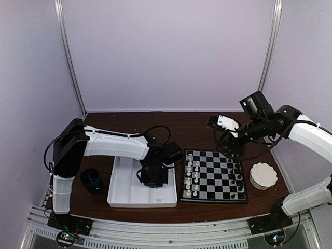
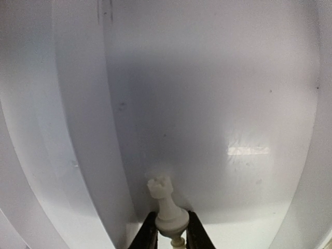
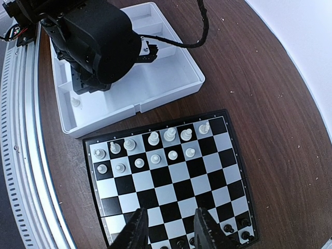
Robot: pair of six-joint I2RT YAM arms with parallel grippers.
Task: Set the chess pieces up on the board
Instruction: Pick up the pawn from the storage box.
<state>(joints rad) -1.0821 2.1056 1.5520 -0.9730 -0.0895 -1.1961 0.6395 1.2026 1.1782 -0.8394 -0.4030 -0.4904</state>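
My left fingers (image 2: pixel 147 234) grip a white rook (image 2: pixel 167 205) by its base inside the tray (image 1: pixel 120 184). My right fingers (image 3: pixel 136 233) hang open above the board (image 1: pixel 215 181), where white pieces (image 1: pixel 192 174) line the tray-side rows, black pieces (image 1: pixel 237 177) the far edge.

The left arm (image 1: pixel 114 145) reached low to the right, the left claw (image 2: pixel 171 232) pointed down and pinched on a white rook (image 2: pixel 165 202), while the raised right arm (image 1: pixel 293 127) held the right claw (image 3: pixel 168 226) parted.
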